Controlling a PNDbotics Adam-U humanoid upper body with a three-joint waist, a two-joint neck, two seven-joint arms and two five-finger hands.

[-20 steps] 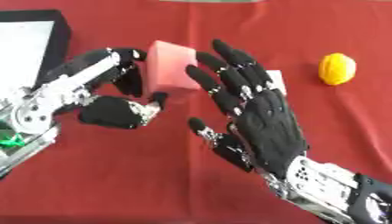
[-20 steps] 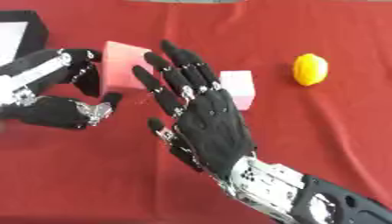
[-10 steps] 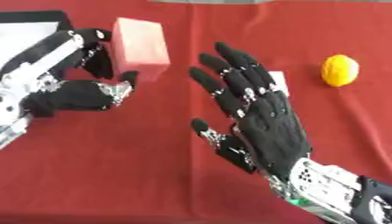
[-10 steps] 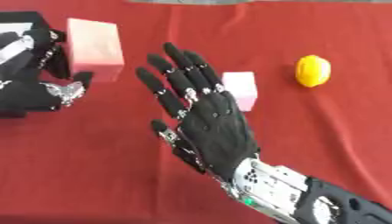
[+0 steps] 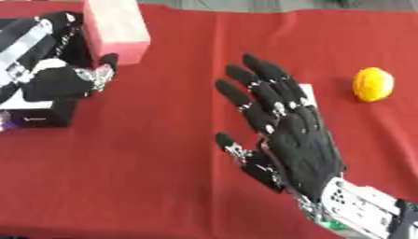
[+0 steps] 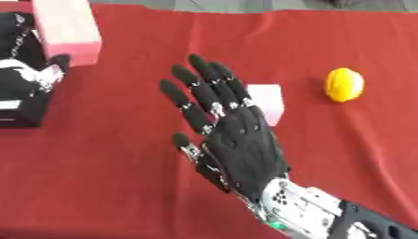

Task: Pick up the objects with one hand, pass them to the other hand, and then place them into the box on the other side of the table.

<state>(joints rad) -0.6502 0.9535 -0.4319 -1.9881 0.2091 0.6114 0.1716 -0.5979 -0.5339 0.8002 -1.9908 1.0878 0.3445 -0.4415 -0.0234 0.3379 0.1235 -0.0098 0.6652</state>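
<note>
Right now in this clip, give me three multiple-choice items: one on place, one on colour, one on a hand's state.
1. Where is the pink block?
A. flat on the cloth
B. in the left hand, by the box
C. beside the yellow object

2. What colour is the table cloth?
A. red
B. blue
C. grey

3. How is the right hand?
A. curled on a block
B. open, holding nothing
C. out of view

Answers:
1 B, the left fingers are round it.
2 A, red all over.
3 B, its fingers are spread, holding nothing.
</note>
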